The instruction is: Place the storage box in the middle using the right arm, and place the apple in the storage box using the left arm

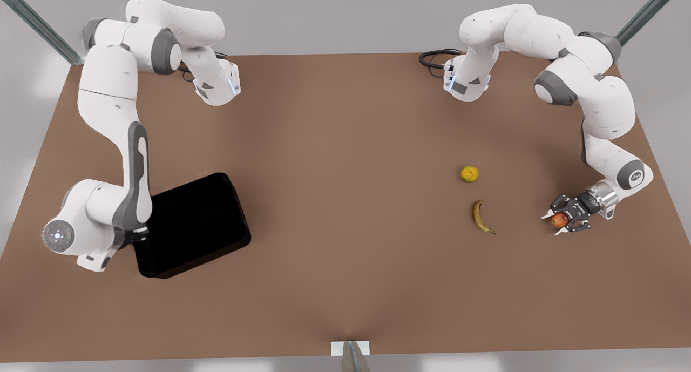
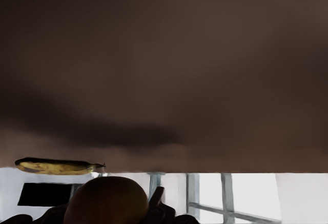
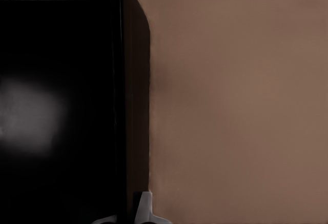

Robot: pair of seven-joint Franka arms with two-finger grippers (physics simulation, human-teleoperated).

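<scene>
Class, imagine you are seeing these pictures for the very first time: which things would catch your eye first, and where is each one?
The glossy black storage box stands out most, lying on the brown table toward the front view's left, with the right hand at its edge. Toward the front view's right, the left hand closes around the red-orange apple. Between them lie a banana and a bumpy yellow-green fruit.
</scene>
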